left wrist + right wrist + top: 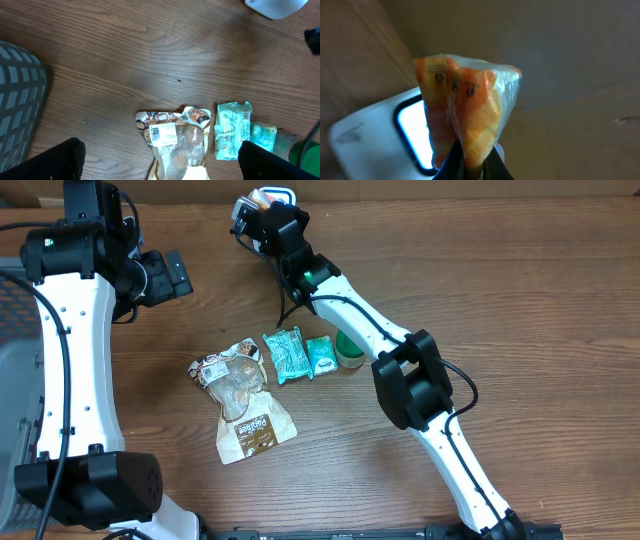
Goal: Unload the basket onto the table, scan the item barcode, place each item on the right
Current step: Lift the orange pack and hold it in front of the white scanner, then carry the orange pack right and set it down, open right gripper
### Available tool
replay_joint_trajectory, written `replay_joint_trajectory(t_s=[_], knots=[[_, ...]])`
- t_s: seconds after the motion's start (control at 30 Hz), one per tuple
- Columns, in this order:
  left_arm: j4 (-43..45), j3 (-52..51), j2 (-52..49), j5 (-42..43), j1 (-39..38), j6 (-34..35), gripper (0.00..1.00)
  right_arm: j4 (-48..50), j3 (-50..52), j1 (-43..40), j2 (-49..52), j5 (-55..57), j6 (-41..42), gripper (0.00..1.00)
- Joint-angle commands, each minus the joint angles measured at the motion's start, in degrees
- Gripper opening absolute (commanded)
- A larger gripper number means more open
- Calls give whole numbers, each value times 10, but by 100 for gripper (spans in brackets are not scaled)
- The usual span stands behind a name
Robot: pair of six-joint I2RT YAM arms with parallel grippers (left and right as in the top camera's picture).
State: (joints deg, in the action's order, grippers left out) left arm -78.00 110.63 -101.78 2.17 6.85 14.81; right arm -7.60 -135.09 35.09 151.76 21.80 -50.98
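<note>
Right gripper: jaws pinched shut on the lower end of the orange packet. The packet stands upright above the fingers, its clear film crumpled, with small dark printed marks near its top. No barcode can be made out on the face that shows.

Position: the packet is held off the wood at the far edge of the tabletop, about midway along it. It sits directly in front of the white scanner. In the right wrist view the scanner's lit window shows just left of the packet and is partly covered by it.

Left gripper: claw spread wide, nothing between the fingers. It hangs above the left part of the tabletop, near the far edge.

Middle of tabletop, lying flat:
- brown and clear pouch, white barcode label facing up
- teal packet just beside the pouch, on its right in the overhead view
- smaller teal packet touching the teal packet
- green round item next along the row

Grey basket sits at the left edge.
</note>
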Motion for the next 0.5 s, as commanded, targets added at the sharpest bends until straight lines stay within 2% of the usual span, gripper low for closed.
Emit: replay_joint_trajectory(t_s=[0.0,0.27,0.33,0.47], knots=[[1,5,6,4,-1,0,100,-48,-11,-1,-99,-65,124,4],[1,5,6,4,-1,0,100,-240,-11,-21,-254,-223,394,4],[1,5,6,4,-1,0,100,-303,-11,-34,-298,-241,488,4],[0,5,6,4,-1,0,100,-443,-11,-69,-372,-252,615,4]])
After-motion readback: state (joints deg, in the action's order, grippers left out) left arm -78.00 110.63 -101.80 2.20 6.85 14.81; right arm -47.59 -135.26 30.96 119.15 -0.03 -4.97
